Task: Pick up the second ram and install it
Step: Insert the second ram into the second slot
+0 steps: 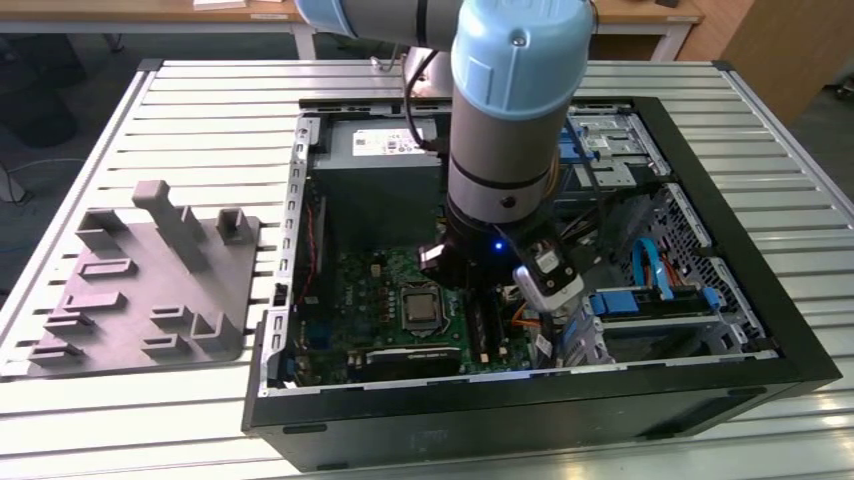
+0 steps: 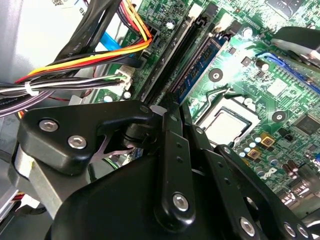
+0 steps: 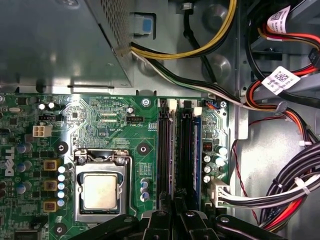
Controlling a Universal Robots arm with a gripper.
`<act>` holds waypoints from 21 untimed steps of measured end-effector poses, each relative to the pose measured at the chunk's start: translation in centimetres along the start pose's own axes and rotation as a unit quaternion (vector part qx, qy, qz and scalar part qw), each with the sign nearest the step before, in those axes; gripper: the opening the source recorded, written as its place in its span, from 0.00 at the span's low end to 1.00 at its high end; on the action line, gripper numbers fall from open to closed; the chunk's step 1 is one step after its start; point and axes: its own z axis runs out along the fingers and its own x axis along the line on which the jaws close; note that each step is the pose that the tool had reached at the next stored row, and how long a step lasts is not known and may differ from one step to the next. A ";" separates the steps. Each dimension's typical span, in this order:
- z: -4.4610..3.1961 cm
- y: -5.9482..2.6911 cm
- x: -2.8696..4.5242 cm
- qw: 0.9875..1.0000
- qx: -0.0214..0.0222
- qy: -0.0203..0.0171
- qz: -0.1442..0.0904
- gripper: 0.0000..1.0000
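The open computer case (image 1: 747,330) lay on the slatted table (image 1: 160,110), its walls and a wire bundle (image 2: 75,75) crowding the arm (image 1: 514,110) over the green board (image 3: 100,125). The gripper (image 2: 172,102) hung just above the slots, fingers together on the second ram (image 2: 197,70), a thin dark blue stick standing on edge in one slot.

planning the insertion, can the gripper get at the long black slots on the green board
Probably yes: the gripper hangs right over the long black plastic slots, and the bundled cables lie off to the side, beyond the blue memory stick.
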 end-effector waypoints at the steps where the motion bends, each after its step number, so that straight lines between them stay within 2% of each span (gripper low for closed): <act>1: 0.06 0.00 0.00 1.000 0.000 0.000 0.000 0.14; 10: 0.46 0.00 -0.28 1.000 0.000 0.000 0.000 0.14; 18: 0.48 -0.01 -0.35 1.000 0.000 0.000 0.000 0.14; 20: 0.48 -0.01 -0.37 1.000 0.000 0.000 0.000 0.15; 21: 0.48 -0.01 -0.36 1.000 0.000 0.000 0.000 0.21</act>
